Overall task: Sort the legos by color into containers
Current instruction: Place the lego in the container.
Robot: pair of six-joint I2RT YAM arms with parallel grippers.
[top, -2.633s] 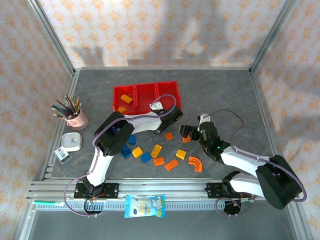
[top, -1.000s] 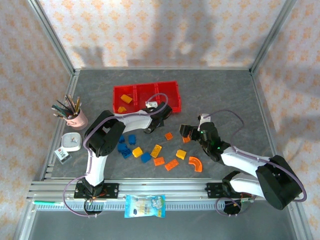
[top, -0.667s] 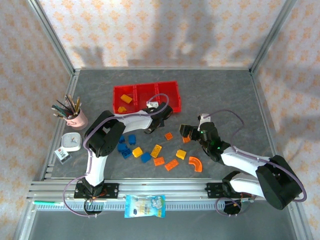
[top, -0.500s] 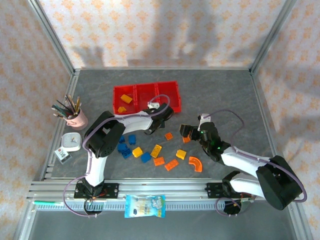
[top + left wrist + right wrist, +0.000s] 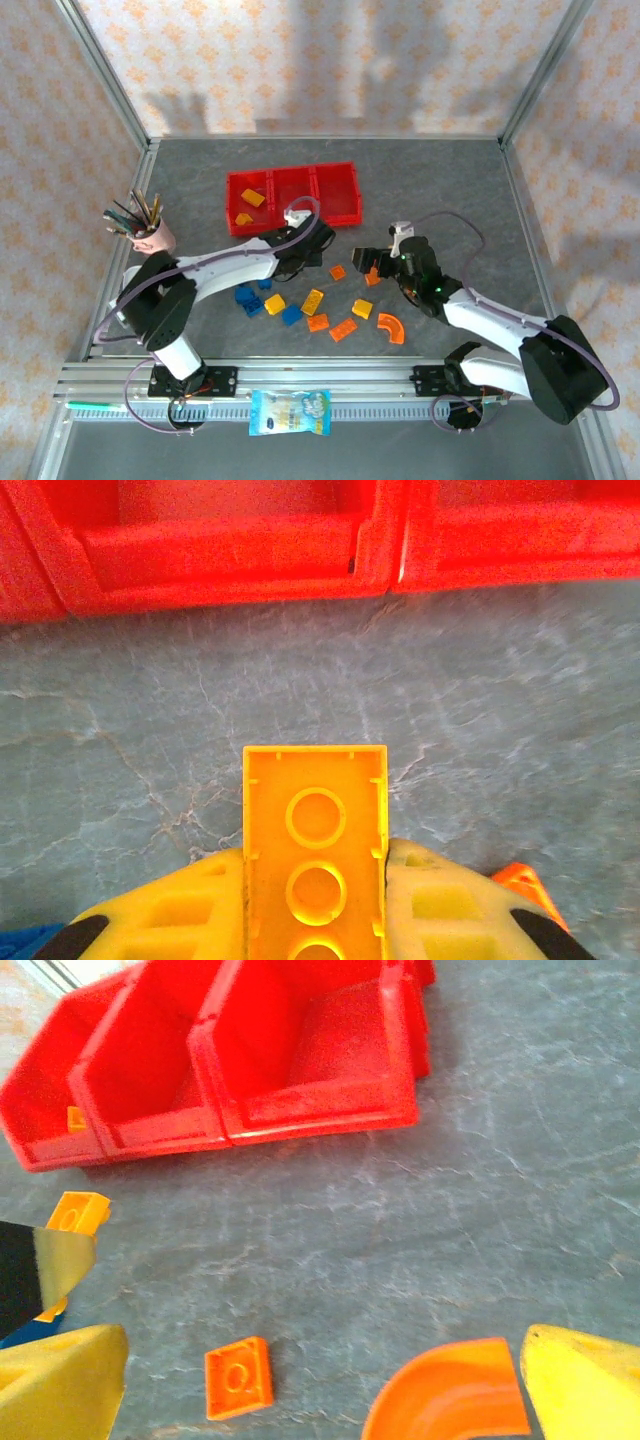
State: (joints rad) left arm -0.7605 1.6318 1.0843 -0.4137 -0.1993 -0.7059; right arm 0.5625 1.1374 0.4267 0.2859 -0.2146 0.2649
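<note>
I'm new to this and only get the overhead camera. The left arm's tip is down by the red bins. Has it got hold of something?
Observer: Yes. On its wrist camera the left gripper is shut on a yellow brick, hollow underside facing the lens.
Operator: Is it over a bin?
Observer: No. The red containers lie ahead of it, with bare table in between.
Operator: And the other arm?
Observer: The right gripper is open, and a curved orange piece lies on the table between its fingers, close to one of them.
</note>
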